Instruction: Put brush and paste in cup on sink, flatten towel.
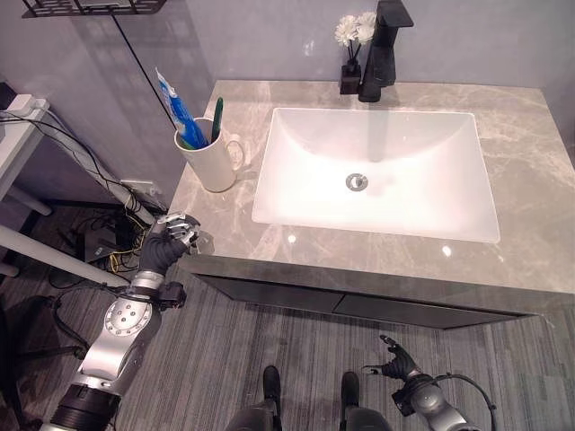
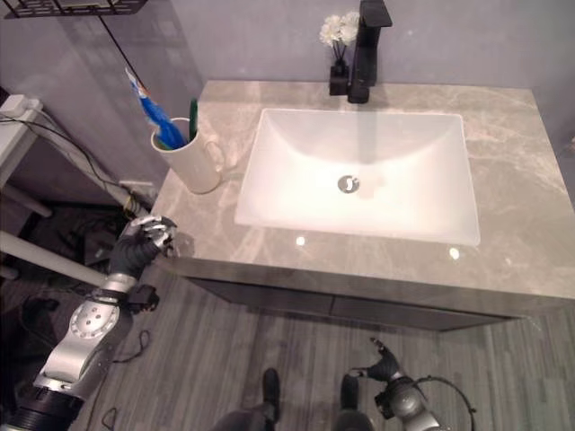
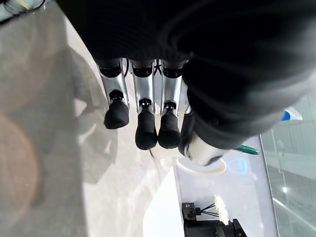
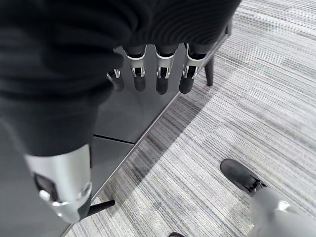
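A white mug (image 1: 208, 160) stands at the left end of the grey marble counter (image 1: 530, 180). A blue-and-white toothpaste tube (image 1: 171, 103) and a green toothbrush (image 1: 216, 119) stick up out of it. My left hand (image 1: 171, 239) hovers at the counter's front left corner, in front of the mug and apart from it. Its fingers (image 3: 145, 128) are curled nearly shut and hold nothing. The left wrist view looks past them to the mug (image 3: 202, 165). My right hand (image 1: 400, 368) hangs below the counter top in front of the cabinet, fingers (image 4: 161, 74) spread and empty.
A white basin (image 1: 377, 171) is set in the middle of the counter, with a black faucet (image 1: 384, 45) and a small vase of white flowers (image 1: 352, 54) behind it. Dark drawer fronts (image 4: 123, 118) run below. White bars (image 1: 18, 135) stand at the left.
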Robot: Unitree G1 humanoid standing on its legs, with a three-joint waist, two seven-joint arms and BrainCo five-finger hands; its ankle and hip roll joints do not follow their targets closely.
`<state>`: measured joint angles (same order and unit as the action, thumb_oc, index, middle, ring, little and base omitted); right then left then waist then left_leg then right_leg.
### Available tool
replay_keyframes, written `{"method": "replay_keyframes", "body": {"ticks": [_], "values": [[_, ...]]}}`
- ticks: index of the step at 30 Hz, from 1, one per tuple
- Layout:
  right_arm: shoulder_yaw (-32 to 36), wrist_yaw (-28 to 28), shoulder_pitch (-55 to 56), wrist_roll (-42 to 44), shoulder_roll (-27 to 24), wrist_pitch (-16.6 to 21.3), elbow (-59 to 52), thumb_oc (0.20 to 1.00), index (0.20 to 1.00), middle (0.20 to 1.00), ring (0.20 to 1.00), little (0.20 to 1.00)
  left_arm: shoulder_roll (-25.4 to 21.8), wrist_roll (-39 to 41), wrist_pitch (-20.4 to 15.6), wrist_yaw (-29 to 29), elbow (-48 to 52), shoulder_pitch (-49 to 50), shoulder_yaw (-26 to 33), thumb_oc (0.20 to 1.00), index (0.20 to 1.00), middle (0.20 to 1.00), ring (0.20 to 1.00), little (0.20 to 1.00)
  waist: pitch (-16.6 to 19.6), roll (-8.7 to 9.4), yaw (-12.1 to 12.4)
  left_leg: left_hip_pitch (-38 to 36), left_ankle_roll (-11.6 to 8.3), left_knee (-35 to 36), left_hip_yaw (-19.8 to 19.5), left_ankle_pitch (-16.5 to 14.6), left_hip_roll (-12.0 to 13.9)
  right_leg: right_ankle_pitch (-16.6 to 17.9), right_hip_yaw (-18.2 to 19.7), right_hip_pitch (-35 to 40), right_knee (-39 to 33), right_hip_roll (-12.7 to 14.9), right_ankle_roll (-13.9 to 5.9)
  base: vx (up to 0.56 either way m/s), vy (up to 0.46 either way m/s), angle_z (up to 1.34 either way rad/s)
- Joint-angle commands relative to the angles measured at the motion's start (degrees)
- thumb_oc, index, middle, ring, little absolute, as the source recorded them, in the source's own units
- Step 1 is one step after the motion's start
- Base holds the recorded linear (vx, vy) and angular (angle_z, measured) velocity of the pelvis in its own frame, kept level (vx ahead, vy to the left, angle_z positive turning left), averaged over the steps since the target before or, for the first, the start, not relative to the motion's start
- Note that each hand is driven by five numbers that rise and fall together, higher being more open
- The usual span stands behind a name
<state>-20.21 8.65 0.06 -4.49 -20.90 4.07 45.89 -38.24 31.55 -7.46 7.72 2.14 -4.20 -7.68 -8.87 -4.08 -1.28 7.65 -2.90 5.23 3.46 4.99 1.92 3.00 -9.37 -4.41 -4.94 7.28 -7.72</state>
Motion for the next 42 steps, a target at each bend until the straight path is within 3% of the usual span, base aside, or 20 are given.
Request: {"method": "replay_keyframes", "body": {"ticks": [1,7,20,42], "values": [[0.3,1.0,-1.1,2.6,1.0,0.5,-0.9,1.0,1.0,1.0,1.0,1.0,-3.2,2.5,-2.0,0.5,-1.7,-3.3,1.1,0.2,0.2,0.2,0.2,0.2,0.7,2.62,-0.9,-0.2,-3.55,-0.2,1.7,-0.7,3.5,4.6,0.7,-2.5,-0.1,7.4,-3.98,0.0,0.011,-0.05],[-0.5,1.1,-1.5,2.7,0.6,0.2,-0.9,1.0,1.0,1.0,1.0,1.0,-5.6,5.6,-1.5,1.0,-3.4,-6.0,-0.8,0.2,0.2,0.2,0.2,0.2,0.1,2.41,-1.6,0.1,-3.63,-0.2,2.2,-0.7,3.5,4.9,1.1,-3.4,-0.1,7.4,-4.11,0.0,0.001,-0.02],[-1.3,2.0,-1.6,3.2,1.9,0.2,0.4,1.0,1.0,1.0,1.0,1.0,-5.3,4.6,-1.5,4.0,-10.6,-14.4,-3.1,0.2,0.2,0.2,0.2,0.2,0.2,2.53,-2.8,0.0,-3.82,-0.2,2.9,-0.9,3.8,4.9,1.8,-3.8,-0.1,7.1,-4.05,0.0,0.0,-0.02],[-2.2,2.5,-2.6,1.6,0.5,0.2,-0.7,1.0,1.0,1.0,1.0,1.0,-0.6,4.2,-3.0,8.2,-18.3,-22.3,-3.1,0.2,0.2,0.2,0.2,0.2,-1.6,3.97,-4.1,2.8,-3.84,-0.2,4.2,-0.6,4.1,6.1,4.1,-8.6,-0.1,6.8,-4.42,0.0,0.001,-0.06]]}}
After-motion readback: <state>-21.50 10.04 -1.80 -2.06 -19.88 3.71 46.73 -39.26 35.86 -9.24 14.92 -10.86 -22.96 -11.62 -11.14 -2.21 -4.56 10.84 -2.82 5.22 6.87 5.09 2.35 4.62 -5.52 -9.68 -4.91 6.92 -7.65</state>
